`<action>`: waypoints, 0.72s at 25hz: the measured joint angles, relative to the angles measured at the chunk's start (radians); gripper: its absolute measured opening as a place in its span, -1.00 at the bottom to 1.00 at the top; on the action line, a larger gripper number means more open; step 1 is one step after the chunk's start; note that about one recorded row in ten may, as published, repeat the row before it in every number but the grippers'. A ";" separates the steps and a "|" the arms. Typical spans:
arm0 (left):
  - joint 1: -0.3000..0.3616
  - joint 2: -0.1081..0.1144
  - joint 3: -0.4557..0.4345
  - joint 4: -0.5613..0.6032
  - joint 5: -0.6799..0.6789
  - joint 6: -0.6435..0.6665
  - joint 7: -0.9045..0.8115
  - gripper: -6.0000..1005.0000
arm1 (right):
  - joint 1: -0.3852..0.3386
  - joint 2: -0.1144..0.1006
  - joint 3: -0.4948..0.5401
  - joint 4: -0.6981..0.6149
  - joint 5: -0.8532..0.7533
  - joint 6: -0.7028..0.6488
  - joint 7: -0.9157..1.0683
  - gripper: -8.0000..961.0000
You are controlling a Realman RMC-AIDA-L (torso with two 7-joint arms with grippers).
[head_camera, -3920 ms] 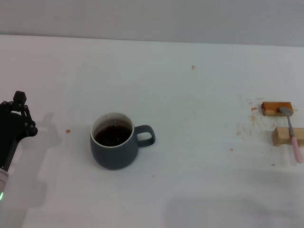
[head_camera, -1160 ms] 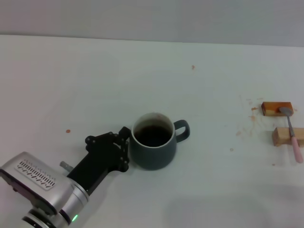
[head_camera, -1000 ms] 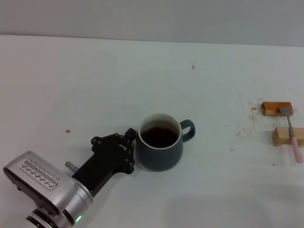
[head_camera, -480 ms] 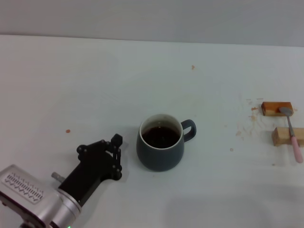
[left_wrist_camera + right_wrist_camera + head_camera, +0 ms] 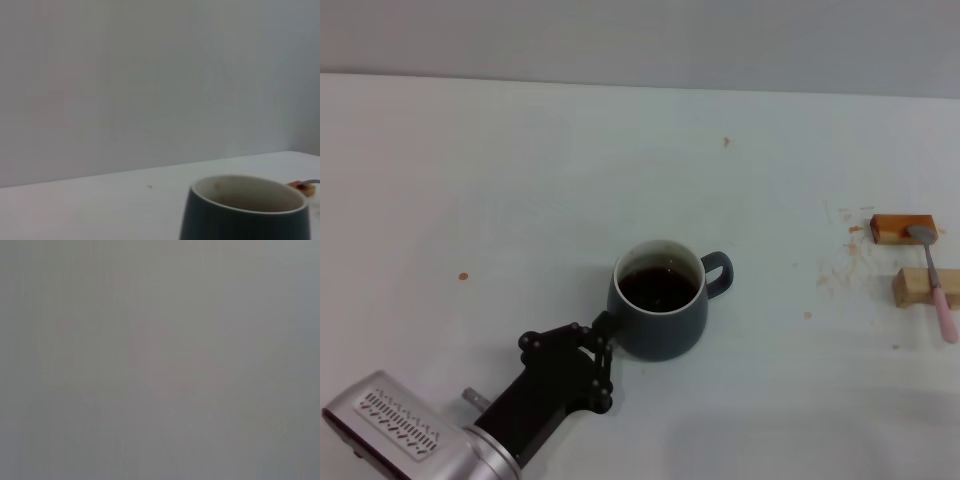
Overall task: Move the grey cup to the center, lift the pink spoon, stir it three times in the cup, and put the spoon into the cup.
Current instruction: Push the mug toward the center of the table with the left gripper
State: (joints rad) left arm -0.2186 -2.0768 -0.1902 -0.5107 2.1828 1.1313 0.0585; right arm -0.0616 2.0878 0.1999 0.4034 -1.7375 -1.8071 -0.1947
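The grey cup [image 5: 658, 310] sits upright near the middle of the white tabletop [image 5: 520, 180], dark liquid inside, handle pointing toward the robot's right. The left gripper [image 5: 603, 345] is low at the cup's near-left side, one finger tip right against its wall; its fingers are closed. Well off to the cup's right, the pink spoon [image 5: 938, 288] rests across two wooden blocks [image 5: 920, 286]. The right gripper is out of sight.

Two wooden blocks [image 5: 910, 258] (table's right edge) [image 5: 620, 150]
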 joint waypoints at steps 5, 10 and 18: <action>-0.011 -0.002 0.015 -0.008 0.000 -0.004 0.000 -0.99 | 0.000 0.000 -0.002 0.000 0.002 0.000 -0.002 0.58; -0.034 -0.002 0.028 -0.009 0.002 -0.008 -0.002 -0.99 | 0.000 0.000 -0.002 0.000 0.002 0.000 -0.002 0.58; -0.086 -0.002 0.050 -0.009 0.002 -0.028 -0.022 -0.99 | -0.001 0.000 -0.002 0.000 0.003 0.000 -0.003 0.58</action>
State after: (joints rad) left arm -0.3050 -2.0786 -0.1398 -0.5202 2.1847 1.1038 0.0367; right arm -0.0628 2.0877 0.1978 0.4034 -1.7348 -1.8072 -0.1973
